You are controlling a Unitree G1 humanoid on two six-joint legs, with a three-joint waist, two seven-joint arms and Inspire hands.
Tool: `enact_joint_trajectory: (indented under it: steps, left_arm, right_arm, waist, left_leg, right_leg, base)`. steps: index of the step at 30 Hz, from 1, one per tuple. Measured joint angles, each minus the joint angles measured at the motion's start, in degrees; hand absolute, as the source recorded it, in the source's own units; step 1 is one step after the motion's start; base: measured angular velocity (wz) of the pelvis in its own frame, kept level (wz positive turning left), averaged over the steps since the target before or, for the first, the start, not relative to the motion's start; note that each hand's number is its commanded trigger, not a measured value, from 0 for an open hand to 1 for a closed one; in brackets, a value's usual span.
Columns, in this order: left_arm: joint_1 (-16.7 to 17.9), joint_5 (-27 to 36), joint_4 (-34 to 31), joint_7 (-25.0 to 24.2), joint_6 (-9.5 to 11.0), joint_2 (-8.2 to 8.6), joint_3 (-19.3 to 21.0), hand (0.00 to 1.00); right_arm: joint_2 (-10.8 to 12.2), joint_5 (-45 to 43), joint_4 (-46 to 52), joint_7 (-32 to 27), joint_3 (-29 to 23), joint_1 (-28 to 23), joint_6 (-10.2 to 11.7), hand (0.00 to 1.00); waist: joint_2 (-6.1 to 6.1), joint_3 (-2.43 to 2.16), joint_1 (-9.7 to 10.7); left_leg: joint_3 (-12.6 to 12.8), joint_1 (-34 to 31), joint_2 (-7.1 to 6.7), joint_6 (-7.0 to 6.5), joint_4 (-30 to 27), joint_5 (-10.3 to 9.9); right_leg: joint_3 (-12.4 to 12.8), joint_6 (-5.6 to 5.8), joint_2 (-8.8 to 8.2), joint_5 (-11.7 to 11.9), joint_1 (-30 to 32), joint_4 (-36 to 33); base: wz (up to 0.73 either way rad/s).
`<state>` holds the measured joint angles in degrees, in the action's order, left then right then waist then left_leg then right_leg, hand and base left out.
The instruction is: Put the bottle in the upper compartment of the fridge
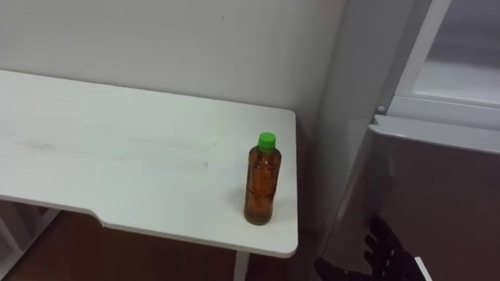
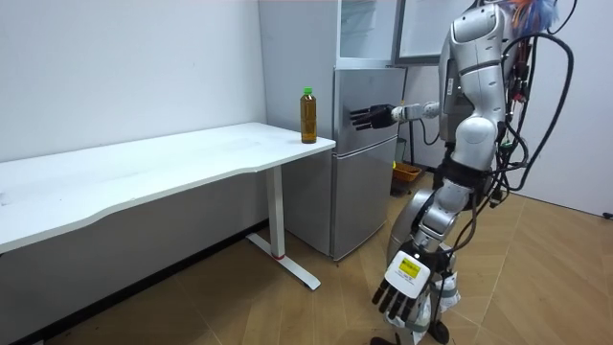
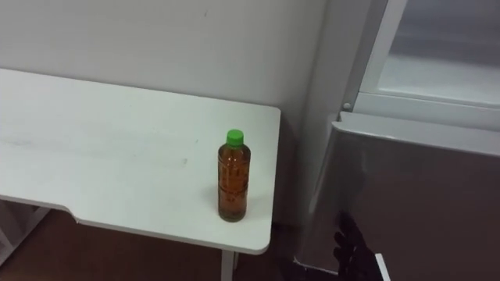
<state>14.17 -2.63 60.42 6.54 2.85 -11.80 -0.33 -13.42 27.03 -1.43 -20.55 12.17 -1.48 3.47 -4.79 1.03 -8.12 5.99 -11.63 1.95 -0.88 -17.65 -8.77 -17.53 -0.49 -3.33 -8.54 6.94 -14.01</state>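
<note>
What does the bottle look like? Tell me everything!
The bottle looks like clear plastic, filled almost to the neck with brown drink. It has a green cap on top and no label round its middle. It stands upright on the white table, near the corner closest to the fridge. Only the table touches it. The right robot hand is open, lower down by the fridge, well apart from it.
</note>
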Motion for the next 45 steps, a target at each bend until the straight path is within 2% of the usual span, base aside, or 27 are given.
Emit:
enact_joint_trajectory:
  steps: [11,17,28,38,41,43,45]
  left_arm:
    - [-0.35,-0.83,1.27,-0.16,0.11,0.00,-0.27,0.00]
    - [-1.25,-0.82,2.71,-1.06,0.04,0.15,-0.57,0.00]
    - [-1.26,-0.89,2.77,-1.00,0.03,0.18,-1.91,0.00]
    - [-1.26,-2.03,2.76,-1.02,0.00,0.19,-2.75,0.00]
    - [-1.29,-1.97,2.76,-1.01,0.00,0.17,-2.75,0.00]
    - [-1.29,-1.97,2.76,-0.99,-0.01,0.17,-2.73,0.00]
    - [-1.20,-1.99,2.76,-1.00,-0.11,0.15,-2.75,0.00]
  right_arm:
    - [0.05,2.33,3.68,0.70,0.69,0.18,-0.50,0.00]
    - [2.43,2.22,4.32,0.76,0.89,0.52,-0.50,0.00]
    - [2.47,2.18,4.38,1.64,2.44,2.70,-0.50,0.00]
    - [2.57,2.08,5.17,3.38,2.48,3.41,-0.49,0.00]
    - [2.54,1.94,5.17,6.40,2.52,6.56,0.68,0.00]
    - [2.57,1.95,5.29,8.30,2.84,11.18,3.03,0.00]
    - [2.58,1.95,5.90,9.92,2.92,12.64,4.70,0.00]
  waist:
    - [0.22,-0.03,-0.38]
    - [0.18,-0.05,-1.08]
    - [-0.09,-0.04,-1.45]
    - [-0.35,-0.22,-1.68]
    - [-0.37,-0.23,-1.69]
    - [-0.48,-0.33,-1.77]
    - [-0.44,-0.34,-1.80]
  left_leg:
    - [0.38,0.89,0.38,0.80,2.25,1.40]
    - [0.57,1.34,0.76,1.37,3.01,1.93]
    - [0.55,1.33,1.39,2.00,3.07,2.35]
    - [0.48,1.35,1.46,2.09,3.07,2.42]
    - [0.34,1.42,1.46,2.11,3.06,2.44]
    - [0.03,1.53,1.45,2.13,3.07,2.45]
    - [-0.15,2.24,1.43,2.13,3.26,2.43]
  right_leg:
    - [-0.05,-0.82,0.41,0.19,0.02,0.39]
    - [0.10,-1.36,0.50,-0.07,0.13,0.14]
    - [0.00,-2.11,1.09,0.03,0.19,0.13]
    - [-0.08,-2.25,1.18,0.10,0.08,0.22]
    - [-0.07,-2.28,1.20,0.12,-0.12,0.29]
    - [-0.33,-2.29,1.23,0.12,-0.53,0.60]
    - [-0.61,-2.24,1.35,0.14,-1.63,1.52]
  base:
    - [0.00]
    - [0.00]
    - [0.00]
    - [0.00]
    - [0.01]
    - [0.11]
    - [0.16]
